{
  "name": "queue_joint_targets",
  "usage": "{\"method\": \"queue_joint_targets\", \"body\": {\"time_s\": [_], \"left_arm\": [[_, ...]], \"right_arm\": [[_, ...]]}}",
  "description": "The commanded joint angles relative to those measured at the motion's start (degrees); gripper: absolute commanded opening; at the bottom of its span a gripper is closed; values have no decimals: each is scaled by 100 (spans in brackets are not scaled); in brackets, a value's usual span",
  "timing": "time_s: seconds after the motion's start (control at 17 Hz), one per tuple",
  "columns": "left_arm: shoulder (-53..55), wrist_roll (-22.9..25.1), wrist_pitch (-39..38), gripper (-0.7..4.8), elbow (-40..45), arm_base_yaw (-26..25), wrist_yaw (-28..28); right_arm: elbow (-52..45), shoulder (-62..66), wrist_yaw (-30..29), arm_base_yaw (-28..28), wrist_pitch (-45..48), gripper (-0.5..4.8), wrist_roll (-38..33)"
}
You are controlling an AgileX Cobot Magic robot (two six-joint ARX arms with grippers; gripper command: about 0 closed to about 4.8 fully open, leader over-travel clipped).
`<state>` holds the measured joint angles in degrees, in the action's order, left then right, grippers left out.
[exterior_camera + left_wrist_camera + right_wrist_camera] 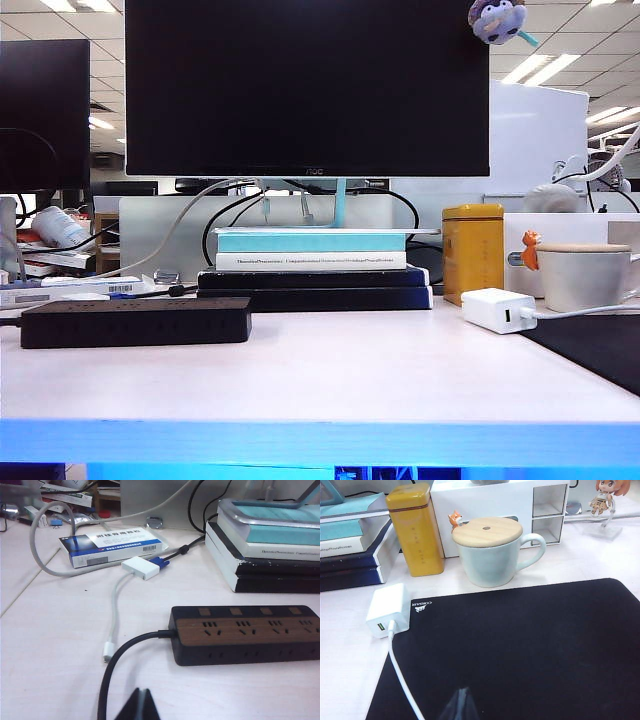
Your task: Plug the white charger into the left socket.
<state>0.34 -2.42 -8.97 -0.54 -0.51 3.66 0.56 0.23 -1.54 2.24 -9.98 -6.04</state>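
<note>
A pale counter [330,380] carried everything, with a large dark monitor [306,88] standing at its back over a stack of books [312,268]. A black mouse mat [520,650] covered the counter's right side. The black power strip [245,635] lay on the left side, well apart from the mat, its black cord [117,672] curving off one end; its brown face showed a row of outlets, and the left socket [210,626] sat nearest the cord, with nothing plugged in. Behind the mat stood a yellow tin [416,529] and, just beside it, a pale cup [492,552] with a wooden lid. A blue and white box [111,545] lay behind the strip. The white charger [388,609] rested on the counter touching the mat's corner, in front of the tin, its thin white cable [402,680] trailing across the mat. The left gripper [139,706] hung low over the counter short of the strip, its tips together and holding nothing. The right gripper [460,705] hung over the mat, tips likewise together and empty, apart from the charger.
</note>
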Motion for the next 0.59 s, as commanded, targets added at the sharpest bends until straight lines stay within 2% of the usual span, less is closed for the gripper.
{"method": "queue_joint_targets", "body": {"time_s": [0.06, 0.29, 0.41, 0.47, 0.59], "left_arm": [[-13, 7, -24, -6, -2, -7, 2], [-13, 4, -37, -5, -2, -9, 4], [-13, -7, 149, -6, -2, -9, 2], [-13, -168, 549, -6, -4, -9, -7], [-13, -649, 1141, -6, -164, -13, -111]], "right_arm": [[-50, 0, -13, -2, 76, -1, -22], [-50, 0, -17, -2, 140, -1, -76], [-37, 0, -22, -2, 564, -1, -706], [33, 0, -31, -2, 951, -1, -1318], [422, 2, -33, -2, 929, -2, -1690]]}}
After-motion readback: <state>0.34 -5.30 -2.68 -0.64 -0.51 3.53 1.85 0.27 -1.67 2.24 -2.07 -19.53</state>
